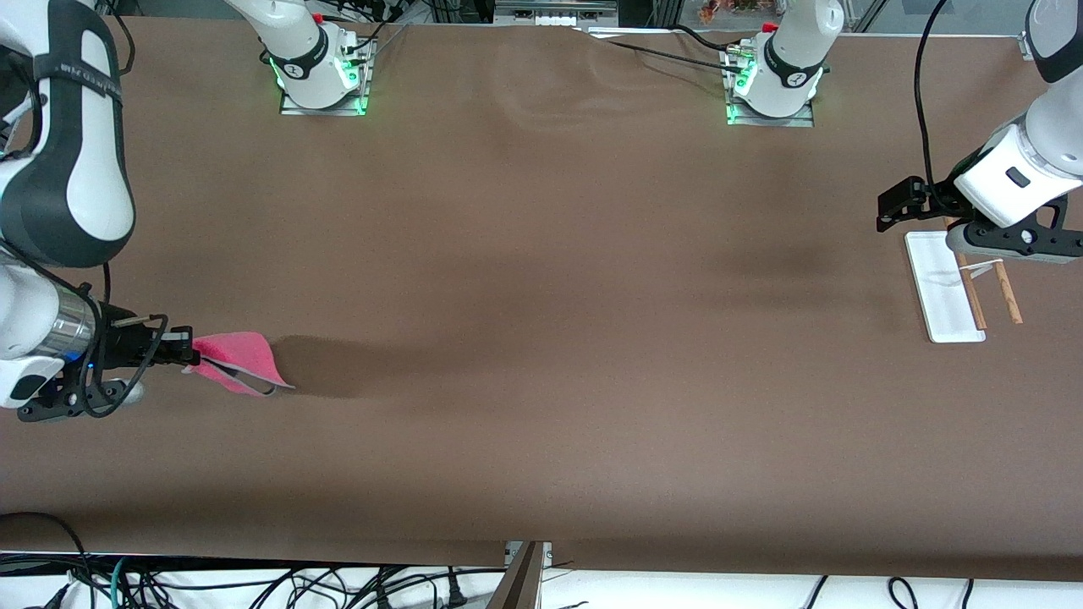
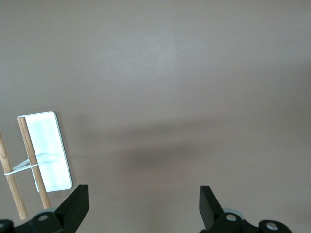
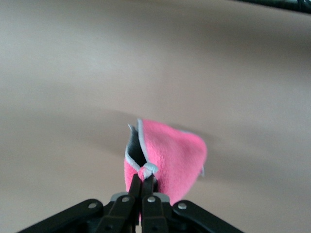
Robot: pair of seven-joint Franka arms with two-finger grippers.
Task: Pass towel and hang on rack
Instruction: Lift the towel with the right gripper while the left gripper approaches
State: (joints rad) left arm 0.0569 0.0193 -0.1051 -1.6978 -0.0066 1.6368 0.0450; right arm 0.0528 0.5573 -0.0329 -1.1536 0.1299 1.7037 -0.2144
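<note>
Front view: at the right arm's end of the brown desk (image 1: 541, 338), right gripper (image 1: 190, 348) jaws clamp the soft pink-red towel (image 1: 241, 359); it droops, light, limp. Left wrist: left gripper (image 2: 144, 206) jaws wide, empty, beside the white-based, wooden-rod rack (image 2: 46, 150). Right wrist: pinch at towel (image 3: 167, 155) grey hem; take the free corner.

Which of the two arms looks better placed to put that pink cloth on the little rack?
The left: its open left gripper hovers beside the rack. The right gripper pinches the towel at the right arm's end, so it likely must pass it across first.
</note>
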